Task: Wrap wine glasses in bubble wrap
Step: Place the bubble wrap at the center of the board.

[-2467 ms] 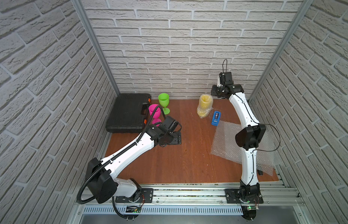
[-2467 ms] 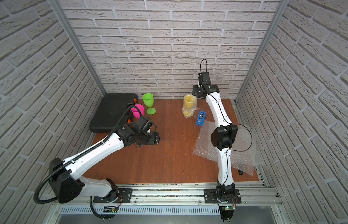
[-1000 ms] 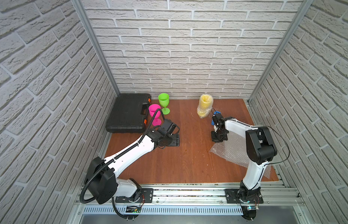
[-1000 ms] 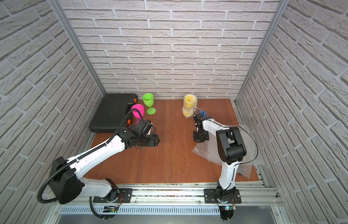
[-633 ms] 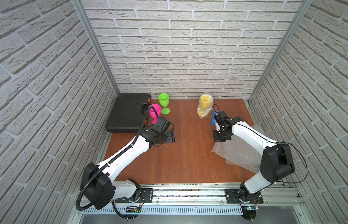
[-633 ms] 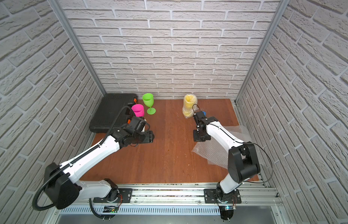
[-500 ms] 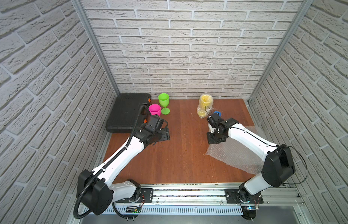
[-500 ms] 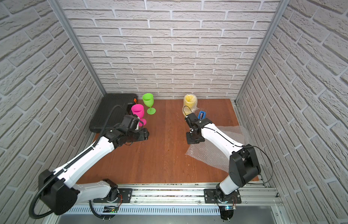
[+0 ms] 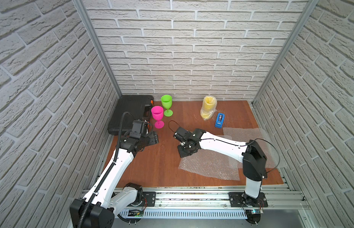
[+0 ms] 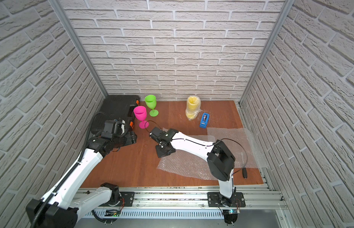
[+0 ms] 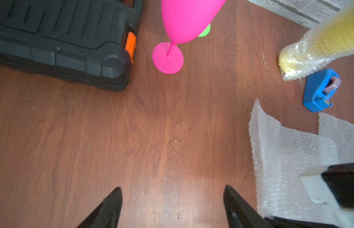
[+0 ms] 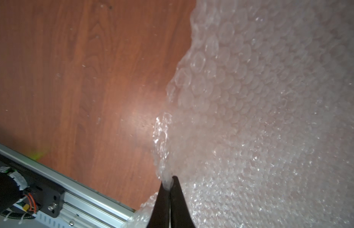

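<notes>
right end effector (image 12: 169, 184) is pinched shut on a corner of the bubble wrap (image 9: 209, 163) near the middle of the worktop (image 9: 152, 167); that thin bite may slip. left end effector (image 11: 172, 188), wide open and empty, could topple the pink goblet (image 9: 157, 114) toward the back-left corner.

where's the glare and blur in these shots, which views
Right wrist view: a pale glare patch on the table beside the bubble wrap, whose larger-looking bubbles are soft. Left wrist view: the pink goblet and the wrapped yellow goblet look blurred and stretched near the frame edge. Both top views: sharp, but the side walls splay outward.
</notes>
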Robot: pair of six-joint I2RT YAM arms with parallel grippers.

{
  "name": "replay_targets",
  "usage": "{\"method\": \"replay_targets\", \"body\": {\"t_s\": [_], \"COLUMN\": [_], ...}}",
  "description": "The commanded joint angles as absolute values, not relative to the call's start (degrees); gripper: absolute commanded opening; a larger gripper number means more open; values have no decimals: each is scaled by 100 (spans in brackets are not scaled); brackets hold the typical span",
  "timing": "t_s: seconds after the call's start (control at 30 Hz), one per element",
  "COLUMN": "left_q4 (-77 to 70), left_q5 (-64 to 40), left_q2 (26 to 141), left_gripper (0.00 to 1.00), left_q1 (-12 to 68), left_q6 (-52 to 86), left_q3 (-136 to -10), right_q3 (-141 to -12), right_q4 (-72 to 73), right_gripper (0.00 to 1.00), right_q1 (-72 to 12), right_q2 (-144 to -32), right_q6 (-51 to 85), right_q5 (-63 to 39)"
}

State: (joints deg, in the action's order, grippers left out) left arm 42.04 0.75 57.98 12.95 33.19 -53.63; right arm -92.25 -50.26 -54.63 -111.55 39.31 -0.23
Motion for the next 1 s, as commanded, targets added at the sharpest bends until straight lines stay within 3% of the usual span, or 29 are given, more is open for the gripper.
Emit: {"method": "replay_targets", "body": {"t_s": [0.0,0.13,0.3,0.5,0.67,0.97], "left_q4": [4315,4338,4174,3998,3714,3005], "left_q5": [-98,-249,-702,-807,-730,-748], "left_q2": [5596,5520,5763,6299,6791,7870], "left_gripper": [79,79,78,75,72,70], "left_q1": [1004,730,693,1095,1747,3065], "left_q6": [3366,3388,3399,3469,3753,4474], "left_q3": [-5167,-5028,-4945,-4979,-5085,-4956], "right_q3": [-9585,-9755,-9869,-9200,-8402,-6675], "right_q4": [-4706,-4384,-4447,-4388,-4489,-4334], "right_gripper": [2,4,34,49,51,53], "right_q1": [-5645,-5722,-5677,-5292,-4736,-2843], "right_q2": [-11377,-11651,-11501,-10635,-9978,-9043], "right_q6": [4210,4194,3958,3792,3599,3057], "right_q5": [-219,-557,-681,-743,-628,-781]}}
